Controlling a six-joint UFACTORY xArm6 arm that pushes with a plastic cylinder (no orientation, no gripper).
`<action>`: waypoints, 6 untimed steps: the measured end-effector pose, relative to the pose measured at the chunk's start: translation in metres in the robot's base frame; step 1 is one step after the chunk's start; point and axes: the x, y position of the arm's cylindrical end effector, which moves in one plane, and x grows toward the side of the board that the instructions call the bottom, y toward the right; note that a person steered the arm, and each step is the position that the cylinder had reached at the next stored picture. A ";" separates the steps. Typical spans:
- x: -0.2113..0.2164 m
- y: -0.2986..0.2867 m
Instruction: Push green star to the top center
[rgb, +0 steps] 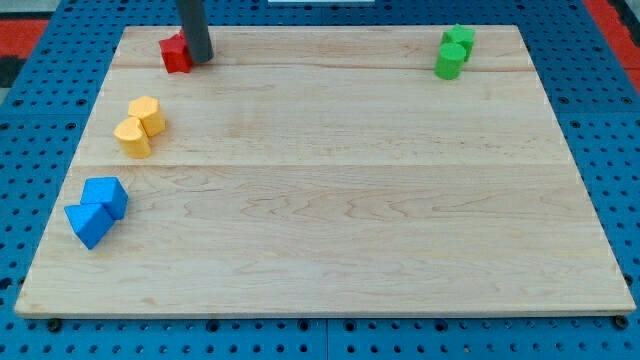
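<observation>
Blue blocks (97, 211) nearest — tip (201, 58) touching red block (177, 53).

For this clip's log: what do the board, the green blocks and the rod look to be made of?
Board: pale wood, likely maple or birch planks, with visible grain and seam lines and a satin finish. Green blocks: solid uniform colour, matte, probably painted wood or plastic; I cannot tell which. Rod: dark grey, smooth, faint sheen, possibly metal or plastic. My tip sits against the red block.
</observation>
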 end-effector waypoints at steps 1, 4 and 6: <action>0.004 0.027; 0.085 0.119; 0.120 0.256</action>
